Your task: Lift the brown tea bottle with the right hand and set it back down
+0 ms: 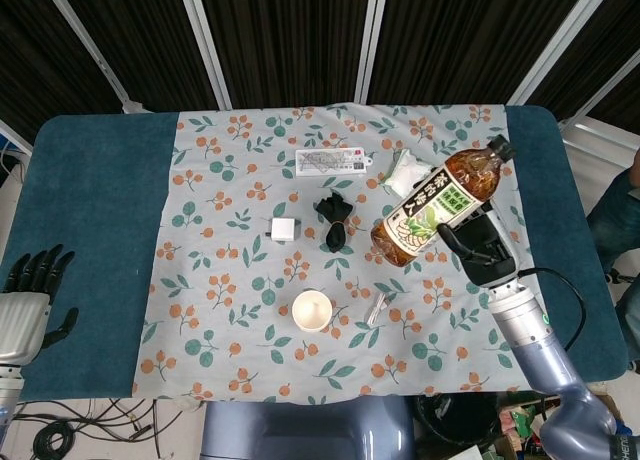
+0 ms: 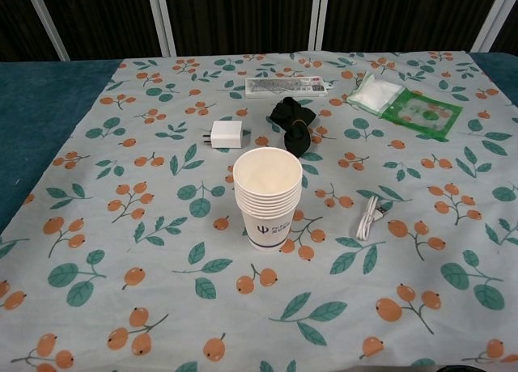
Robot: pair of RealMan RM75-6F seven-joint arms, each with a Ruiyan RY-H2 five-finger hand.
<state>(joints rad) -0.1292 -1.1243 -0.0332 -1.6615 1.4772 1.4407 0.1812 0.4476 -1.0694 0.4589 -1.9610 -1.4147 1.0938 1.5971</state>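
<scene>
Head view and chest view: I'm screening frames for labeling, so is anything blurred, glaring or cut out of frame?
Head view: sharp, evenly lit, the brown tea bottle crisp in the right hand, faint glare on its neck. Chest view: paper cups sharp, soft shadows, but bottle and both hands fall outside the frame.

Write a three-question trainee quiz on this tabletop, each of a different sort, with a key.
1. True or false: the brown tea bottle stands upright on the tablecloth.
2. Which hand holds the bottle: A) left hand B) right hand?
3. Fill in: the white charger lies beyond the stack of paper ____ in the chest view.

Key: 1 false, it is tilted in the hand; 2 B; 3 cups.
</scene>
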